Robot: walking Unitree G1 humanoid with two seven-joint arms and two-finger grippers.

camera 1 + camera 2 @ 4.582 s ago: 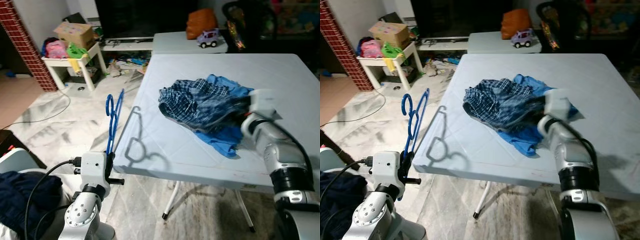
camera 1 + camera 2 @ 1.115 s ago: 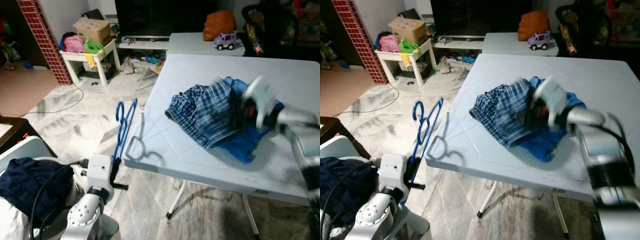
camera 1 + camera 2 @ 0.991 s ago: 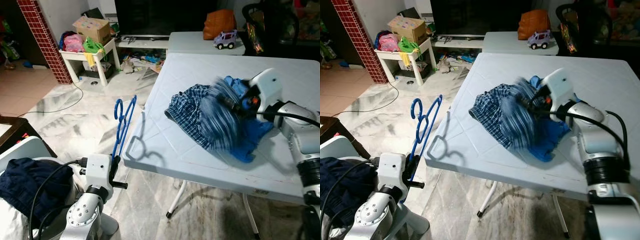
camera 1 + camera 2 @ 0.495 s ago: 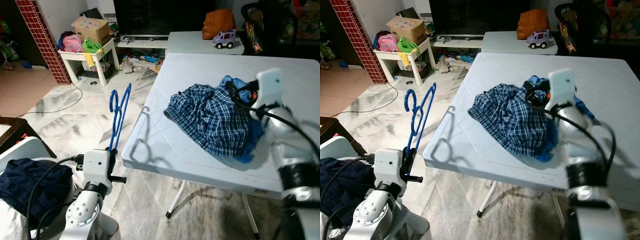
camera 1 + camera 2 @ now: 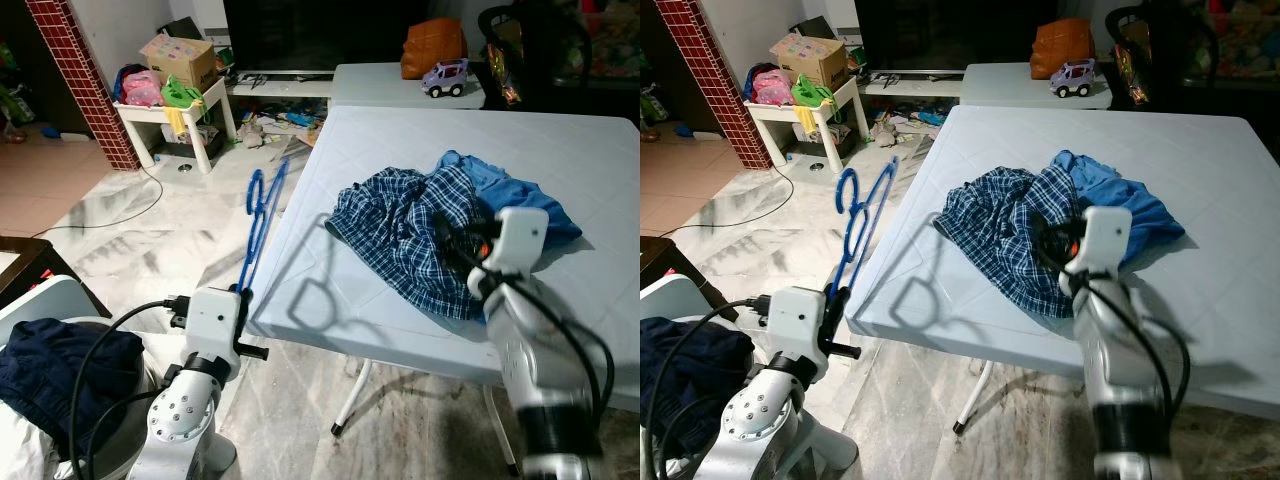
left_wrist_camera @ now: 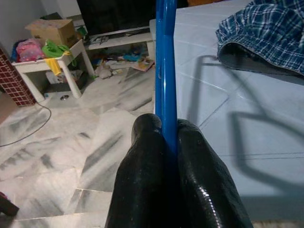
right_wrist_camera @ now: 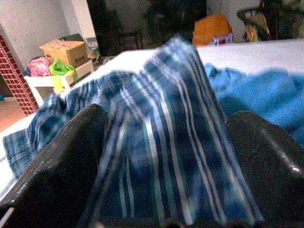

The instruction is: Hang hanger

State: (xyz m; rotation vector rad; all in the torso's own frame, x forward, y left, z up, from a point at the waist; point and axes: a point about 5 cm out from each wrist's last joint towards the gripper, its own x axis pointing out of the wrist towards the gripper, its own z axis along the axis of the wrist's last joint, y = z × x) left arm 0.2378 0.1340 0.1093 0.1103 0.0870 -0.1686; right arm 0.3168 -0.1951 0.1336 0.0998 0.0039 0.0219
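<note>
The left gripper point(image 6: 165, 142) is clamped on the blue hanger point(image 5: 258, 215), its two black fingers point(image 6: 142, 161) pressed together around the bar. The hanger is held upright off the bench's point(image 5: 330, 300) left edge, at about 9 o'clock from the clothes, with its hook at the top; its shadow is cast on the bench top just beside it.

The right gripper point(image 7: 166, 142) is set with its fingers wide apart — the plaid shirt point(image 5: 410, 225) is seen between them, though whether the cloth is touched cannot be told. The gripper is reached in from 5 o'clock of the pile. A light blue garment point(image 5: 515, 200) lies under and behind the shirt, at 2 o'clock from it.

Farther out, a second bench point(image 5: 390, 85) at 12 o'clock carries a toy car point(image 5: 446, 76) and an orange bag point(image 5: 433, 45). At 10 o'clock a small white table point(image 5: 165, 110) bears a cardboard box point(image 5: 180, 60). A dark blue cloth point(image 5: 60, 375) lies at 8 o'clock in a white tub.
</note>
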